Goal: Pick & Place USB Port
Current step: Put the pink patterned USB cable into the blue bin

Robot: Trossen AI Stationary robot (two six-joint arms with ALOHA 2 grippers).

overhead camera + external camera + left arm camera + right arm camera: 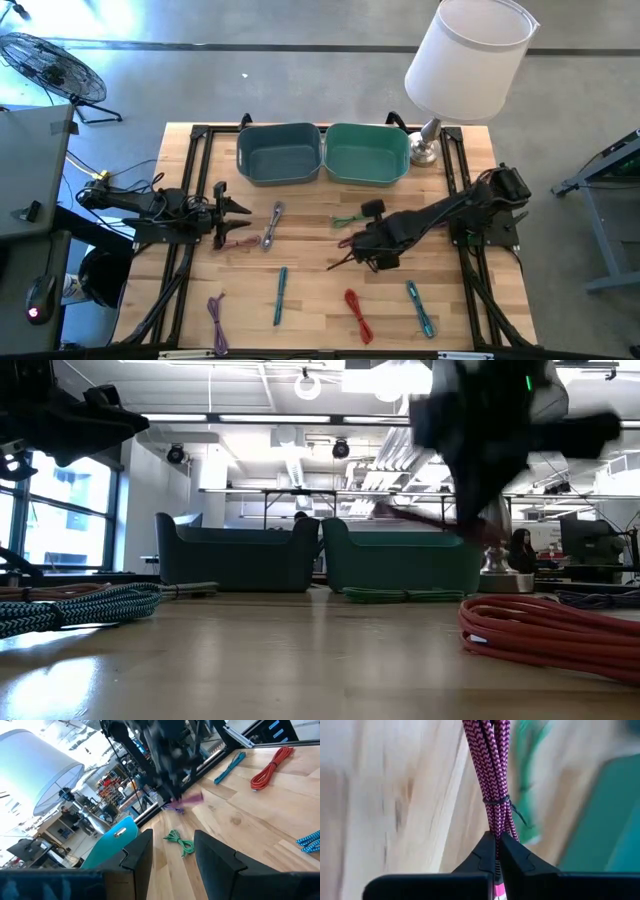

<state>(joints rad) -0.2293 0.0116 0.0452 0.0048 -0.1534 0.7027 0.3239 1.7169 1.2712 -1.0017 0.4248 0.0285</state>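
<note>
Pink and black braided cable (492, 775) hangs from the right gripper (497, 851), whose fingers are pressed together on it. A thin tie wraps the bundle just past the fingertips. From above, this gripper (352, 243) is over the middle of the wooden desk (320, 300), near a small green cable (347, 219).

Two bins stand side by side at the far edge of the desk: a grey-blue bin (279, 153) and a green bin (367, 152). A lamp with a white shade (467, 58) stands just beside the green bin.

Other cables lie around on the desk: one grey cable (272, 226), one pink cable (237, 241) by the left gripper (229, 214), two purple cables (217, 320), one red cable (358, 314), and two teal cables (281, 294) (420, 307).

The left gripper rests at the left side of the desk with its fingers (137, 855) apart, holding nothing.
</note>
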